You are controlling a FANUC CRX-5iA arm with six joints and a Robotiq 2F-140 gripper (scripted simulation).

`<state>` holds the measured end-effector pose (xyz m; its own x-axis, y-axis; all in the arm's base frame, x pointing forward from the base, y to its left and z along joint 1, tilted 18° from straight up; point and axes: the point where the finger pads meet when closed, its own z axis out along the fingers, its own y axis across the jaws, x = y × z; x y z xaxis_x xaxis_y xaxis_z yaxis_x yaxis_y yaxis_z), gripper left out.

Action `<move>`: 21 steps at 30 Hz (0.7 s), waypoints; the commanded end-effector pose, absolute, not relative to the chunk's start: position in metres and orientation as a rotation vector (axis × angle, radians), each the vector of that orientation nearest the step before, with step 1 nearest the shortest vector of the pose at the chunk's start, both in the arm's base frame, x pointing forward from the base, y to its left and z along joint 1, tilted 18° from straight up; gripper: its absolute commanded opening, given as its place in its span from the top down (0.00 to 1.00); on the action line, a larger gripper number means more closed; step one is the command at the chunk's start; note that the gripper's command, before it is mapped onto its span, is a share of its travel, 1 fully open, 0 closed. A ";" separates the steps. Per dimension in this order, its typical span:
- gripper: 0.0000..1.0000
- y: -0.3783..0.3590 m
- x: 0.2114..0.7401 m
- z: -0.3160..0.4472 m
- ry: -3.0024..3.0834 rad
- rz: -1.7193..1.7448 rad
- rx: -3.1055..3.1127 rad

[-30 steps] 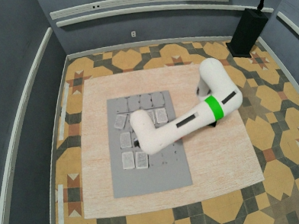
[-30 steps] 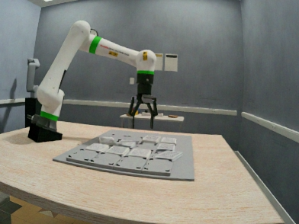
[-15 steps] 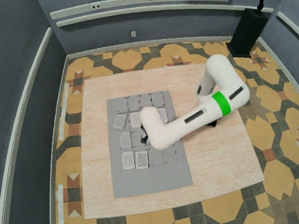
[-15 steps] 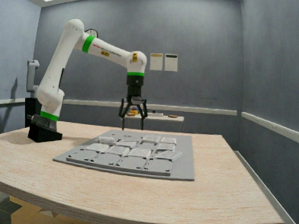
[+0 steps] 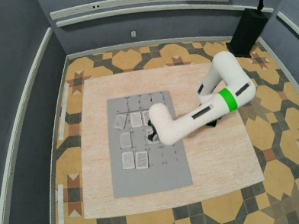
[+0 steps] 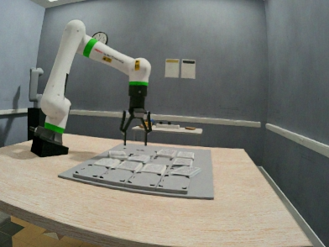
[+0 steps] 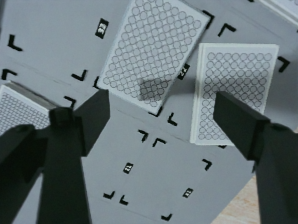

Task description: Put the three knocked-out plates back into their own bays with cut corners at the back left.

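Two fingers of my gripper (image 5: 152, 136) (image 6: 135, 143) (image 7: 164, 118) stand apart, roughly two-thirds open, with nothing held. In the exterior view they point down above the desk (image 5: 97, 179) (image 6: 252, 181) (image 7: 240, 202); contact with a plate cannot be confirmed.

Findings on the plates: one skewed 96-well plate (image 7: 235, 92) lies below my gripper, beside one finger in the wrist view, towards the desk edge that carries my base. A second 96-well plate (image 7: 154, 56) lies next to it, further from that edge. Another skewed plate (image 5: 120, 121) (image 6: 185, 170) lies well apart from my gripper, nearer the desk's far edge and towards its far right corner.

Visibility: my arm (image 5: 198, 118) (image 6: 107, 55) covers part of the deck (image 5: 152, 183) (image 6: 201, 191) (image 7: 100, 165) from above. A dense-well plate (image 7: 22, 109) is cut off at the wrist frame's side and partly covered by my gripper. Bay labels are too small to read.

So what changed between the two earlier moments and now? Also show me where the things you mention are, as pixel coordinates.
The arm (image 5: 201, 111) (image 6: 110, 57) drew back toward its base, carrying the gripper (image 5: 152, 134) (image 6: 135, 144) (image 7: 161, 104) rightward in the top view and leftward in the exterior view. Nothing was taken hold of or let go: the fingers stand open above the deck. The plates (image 5: 128, 160) (image 6: 154, 169) (image 7: 152, 50) visible both then and now show no shift.
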<state>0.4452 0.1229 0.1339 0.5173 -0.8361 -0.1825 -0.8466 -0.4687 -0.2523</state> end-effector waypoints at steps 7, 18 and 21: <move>0.30 0.112 0.415 0.120 1.405 0.043 -2.451; 0.30 0.101 0.385 0.104 1.405 0.043 -2.451; 0.30 0.097 0.375 0.099 1.405 0.043 -2.451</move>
<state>0.3843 0.1009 0.1029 0.5174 -0.8361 -0.1823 -0.8464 -0.4686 -0.2530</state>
